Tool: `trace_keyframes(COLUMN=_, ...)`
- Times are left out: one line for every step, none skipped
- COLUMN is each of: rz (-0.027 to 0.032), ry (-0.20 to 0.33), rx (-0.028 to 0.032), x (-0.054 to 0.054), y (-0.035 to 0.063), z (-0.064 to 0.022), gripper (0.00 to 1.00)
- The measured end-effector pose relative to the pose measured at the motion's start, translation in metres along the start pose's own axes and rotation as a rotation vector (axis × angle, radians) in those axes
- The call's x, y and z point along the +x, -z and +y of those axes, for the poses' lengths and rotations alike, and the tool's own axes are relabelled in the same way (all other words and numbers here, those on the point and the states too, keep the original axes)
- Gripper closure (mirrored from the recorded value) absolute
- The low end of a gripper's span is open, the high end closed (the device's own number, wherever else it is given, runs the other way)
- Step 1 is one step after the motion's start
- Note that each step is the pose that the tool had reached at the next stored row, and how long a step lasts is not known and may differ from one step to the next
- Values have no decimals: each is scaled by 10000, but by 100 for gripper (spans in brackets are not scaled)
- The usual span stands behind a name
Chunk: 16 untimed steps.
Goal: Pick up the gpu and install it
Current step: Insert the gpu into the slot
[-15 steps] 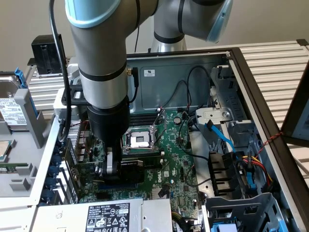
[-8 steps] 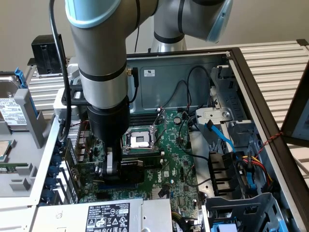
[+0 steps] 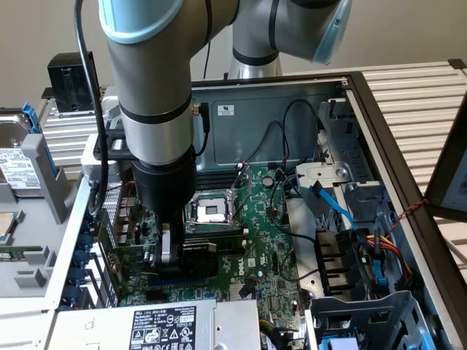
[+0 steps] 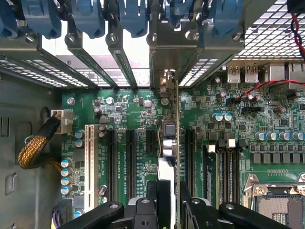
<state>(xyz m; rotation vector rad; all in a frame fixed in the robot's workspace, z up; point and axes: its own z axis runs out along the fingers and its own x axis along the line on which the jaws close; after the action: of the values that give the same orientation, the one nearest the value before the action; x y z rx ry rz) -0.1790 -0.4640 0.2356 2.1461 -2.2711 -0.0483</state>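
Note:
The gpu appears edge-on in the wrist view, standing upright over the green motherboard between two black expansion slots. Its silver end bracket sits against the case's rear slot openings. My gripper is shut on the card's near end, one black finger on each face. In the exterior view my gripper is low inside the open computer case, and the gpu shows as a dark block just above the motherboard. I cannot tell whether the card's edge is fully down in its slot.
An open CPU socket lies just beyond the gripper. The power supply sits at the front, and a drive cage with coloured cables is on the exterior view's right. Blue slot clips and a yellow braided cable border the board.

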Motion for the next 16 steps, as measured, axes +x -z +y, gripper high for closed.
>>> trace_keyframes(rz=0, ry=0, rx=0, x=0, y=0, z=0, gripper=72)
trace_keyframes(rz=-1, ry=0, rx=1, x=0, y=-1, z=0, gripper=72)
trace_keyframes(rz=0, ry=0, rx=0, x=1, y=0, z=0, gripper=72)
trace_keyframes(rz=0, ry=0, rx=0, x=1, y=0, z=0, gripper=72)
trace_keyframes(rz=0, ry=0, rx=0, x=1, y=0, z=0, gripper=72)
trace_keyframes(rz=0, ry=0, rx=0, x=1, y=0, z=0, gripper=72)
trace_keyframes(rz=0, ry=0, rx=0, x=1, y=0, z=0, gripper=72)
trace_keyframes(rz=0, ry=0, rx=0, x=1, y=0, z=0, gripper=72)
trace_keyframes(rz=0, ry=0, rx=0, x=1, y=0, z=0, gripper=72)
trace_keyframes(rz=-1, ry=0, rx=1, x=1, y=-1, z=0, gripper=72)
trace_keyframes(rz=0, ry=0, rx=0, x=1, y=0, z=0, gripper=72)
trace_keyframes(rz=0, ry=0, rx=0, x=1, y=-1, z=0, gripper=72)
trace_keyframes(rz=0, ry=0, rx=0, x=0, y=0, z=0, gripper=72)
trace_keyframes(rz=0, ry=0, rx=1, x=1, y=0, z=0, gripper=72)
trace_keyframes(rz=1, ry=0, rx=1, x=-1, y=0, z=0, gripper=72)
trace_keyframes(rz=3, ry=0, rx=0, x=-3, y=0, z=1, gripper=72)
